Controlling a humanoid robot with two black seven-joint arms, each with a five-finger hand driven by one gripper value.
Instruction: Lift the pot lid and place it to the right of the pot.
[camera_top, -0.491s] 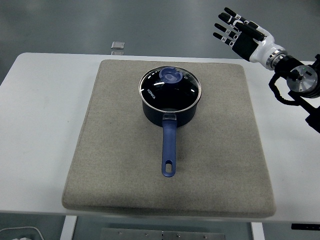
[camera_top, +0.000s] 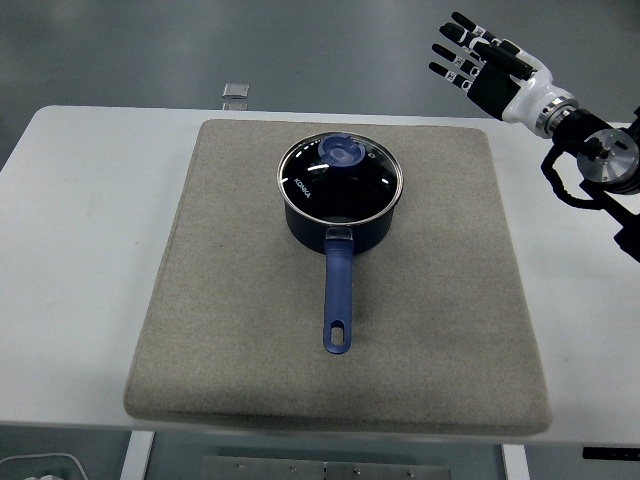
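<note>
Lid (camera_top: 340, 178) sits untouched on the pot (camera_top: 338, 208), mid-mat (camera_top: 200, 330) on the surface (camera_top: 90, 250). Right hand (camera_top: 478, 66) hovers well off at far right, fingers (camera_top: 455, 45) spread, empty. Reach, grasp, lift and placing all remain.

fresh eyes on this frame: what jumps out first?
The dark blue pot at the centre of the grey mat, its glass lid on and its long blue handle pointing toward the near edge. Next, the right hand at the upper right, fingers spread, holding nothing, well clear of the pot and beyond the mat's far right corner.
</note>
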